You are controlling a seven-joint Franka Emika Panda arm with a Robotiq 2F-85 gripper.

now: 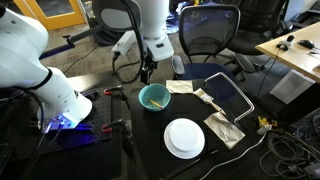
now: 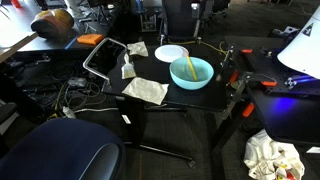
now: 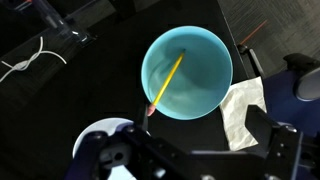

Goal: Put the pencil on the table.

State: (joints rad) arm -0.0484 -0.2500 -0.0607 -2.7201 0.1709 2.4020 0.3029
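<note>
A yellow pencil (image 3: 168,80) with a pink eraser end leans inside a teal bowl (image 3: 200,45), its eraser end resting over the near rim. The bowl stands on the matte black table (image 3: 120,60). In both exterior views the bowl (image 1: 153,97) (image 2: 192,71) shows, and the pencil (image 2: 187,68) leans in it. My gripper (image 3: 195,152) hangs above the bowl's edge, open and empty, with its fingers apart at the bottom of the wrist view. In an exterior view it (image 1: 147,68) hovers high above the bowl.
A white plate (image 1: 184,137) (image 2: 171,53) lies next to the bowl. Crumpled napkins (image 3: 240,110) (image 1: 224,128) (image 2: 146,90) lie on the table. Cables (image 3: 30,60), office chairs and a wooden desk (image 1: 295,45) surround it.
</note>
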